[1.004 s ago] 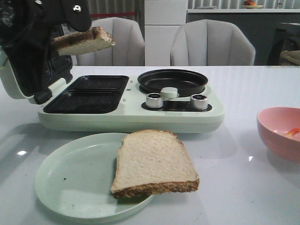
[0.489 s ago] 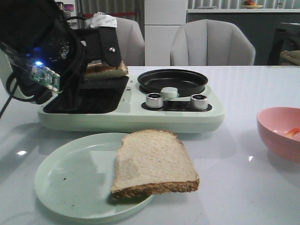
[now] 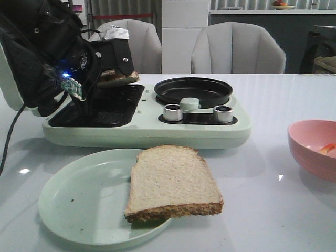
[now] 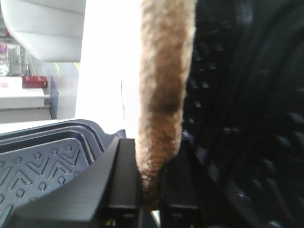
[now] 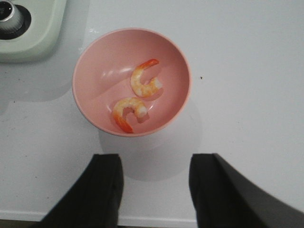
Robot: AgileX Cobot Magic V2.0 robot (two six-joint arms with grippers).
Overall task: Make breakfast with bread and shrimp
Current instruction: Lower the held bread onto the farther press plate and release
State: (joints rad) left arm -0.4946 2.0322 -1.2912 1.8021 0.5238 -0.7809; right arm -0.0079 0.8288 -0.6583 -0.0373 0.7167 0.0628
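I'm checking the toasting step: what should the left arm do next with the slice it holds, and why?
Probably lower a little and open. The left gripper is shut on a bread slice, held just above the dark grill plate of the breakfast maker, not yet resting flat on it.

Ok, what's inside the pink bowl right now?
The pink bowl holds two curled shrimp, lying apart on its floor, nothing else. The right tool hovers open above it. In the front view, the rim hides all but an orange sliver.
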